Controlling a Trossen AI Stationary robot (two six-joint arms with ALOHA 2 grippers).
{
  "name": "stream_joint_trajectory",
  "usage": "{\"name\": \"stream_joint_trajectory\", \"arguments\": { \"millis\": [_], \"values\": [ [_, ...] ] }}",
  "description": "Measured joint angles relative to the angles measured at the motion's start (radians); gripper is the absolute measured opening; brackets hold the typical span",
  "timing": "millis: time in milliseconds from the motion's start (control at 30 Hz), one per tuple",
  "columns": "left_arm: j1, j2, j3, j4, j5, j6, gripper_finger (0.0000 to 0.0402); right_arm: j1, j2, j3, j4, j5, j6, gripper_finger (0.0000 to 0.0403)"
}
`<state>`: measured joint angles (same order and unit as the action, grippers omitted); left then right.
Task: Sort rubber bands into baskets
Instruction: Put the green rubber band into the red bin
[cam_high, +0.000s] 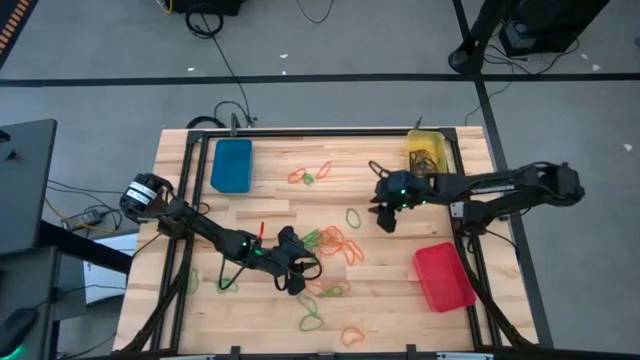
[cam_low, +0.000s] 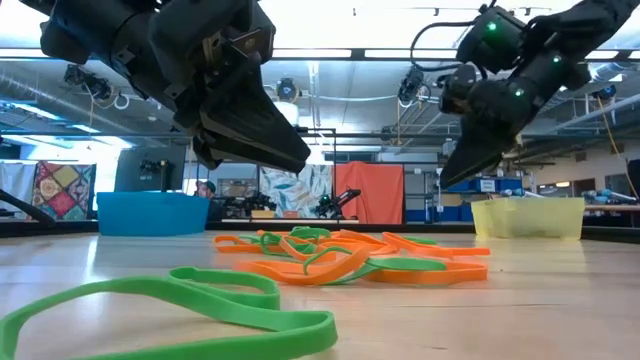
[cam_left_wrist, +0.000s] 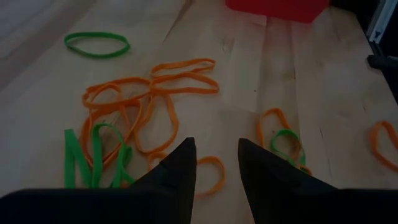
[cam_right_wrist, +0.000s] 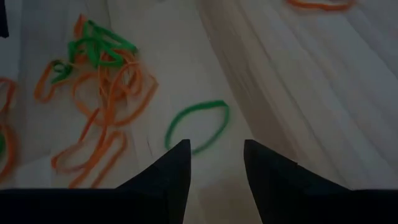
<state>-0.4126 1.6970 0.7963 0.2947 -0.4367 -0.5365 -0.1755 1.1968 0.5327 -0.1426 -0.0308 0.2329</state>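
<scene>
Orange and green rubber bands lie flat in a loose heap (cam_high: 335, 243) at the table's middle, with more scattered toward the near edge (cam_high: 311, 320). The blue basket (cam_high: 232, 165) stands at the far left, the yellow basket (cam_high: 427, 150) at the far right, and the red basket (cam_high: 442, 276) at the near right. My left gripper (cam_left_wrist: 216, 163) is open and empty, hovering over orange bands (cam_left_wrist: 152, 99) just left of the heap (cam_high: 295, 272). My right gripper (cam_right_wrist: 216, 163) is open and empty above a lone green band (cam_right_wrist: 198, 126), right of the heap (cam_high: 385, 215).
Dark bands lie in the yellow basket (cam_high: 430, 160). A black frame (cam_high: 300, 131) runs along the table's far edge and sides. A green band (cam_low: 180, 305) lies close to the low camera. Bare wood shows between the heap and the red basket.
</scene>
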Motion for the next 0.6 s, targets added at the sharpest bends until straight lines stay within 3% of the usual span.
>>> {"name": "stream_joint_trajectory", "arguments": {
  "millis": [233,400,600],
  "values": [
    [0.000,0.000,0.000,-0.001,-0.035,-0.001,0.0124,0.028,0.187,0.000,0.178,0.033,-0.042,0.0161],
    [0.000,0.000,0.000,-0.013,-0.050,-0.025,0.0124,0.005,0.285,0.022,0.191,0.107,-0.049,0.0161],
    [0.000,0.000,0.000,-0.030,-0.050,-0.025,0.0124,-0.009,0.393,0.063,0.199,0.056,-0.052,0.0161]
  ]
}}
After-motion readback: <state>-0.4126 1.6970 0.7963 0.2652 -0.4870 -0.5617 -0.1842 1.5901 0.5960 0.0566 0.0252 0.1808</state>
